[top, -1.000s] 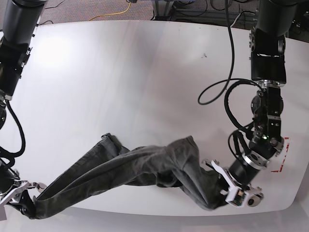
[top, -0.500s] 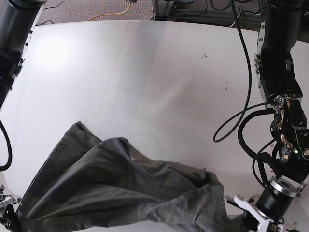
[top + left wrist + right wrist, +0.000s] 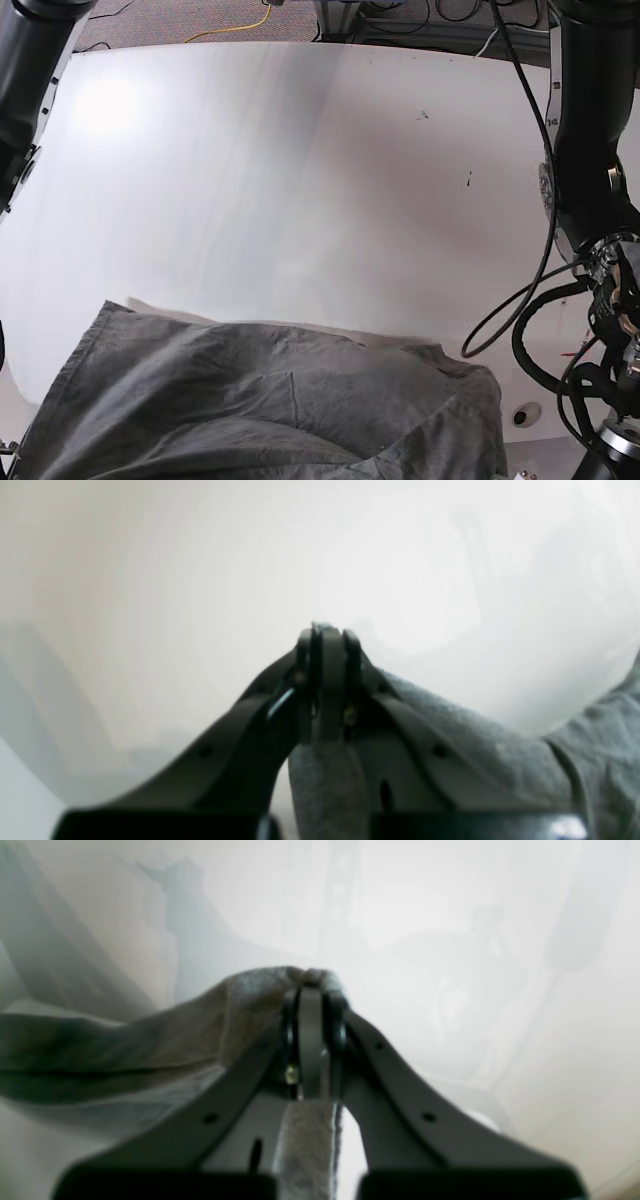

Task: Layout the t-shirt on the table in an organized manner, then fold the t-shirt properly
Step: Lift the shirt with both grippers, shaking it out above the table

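T-shirt [image 3: 260, 400] now spread wider, both hands clamped

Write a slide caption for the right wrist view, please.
Right gripper shut on the grey t-shirt above the white table.

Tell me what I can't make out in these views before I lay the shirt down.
- Base view: both grippers lie below the frame edge; the t-shirt is cut off at the bottom, so collar and sleeves are unseen.
- Left wrist view: left gripper is shut on cloth; which part can't be told; table blurred.
- Right wrist view: right gripper likewise; background blurred.
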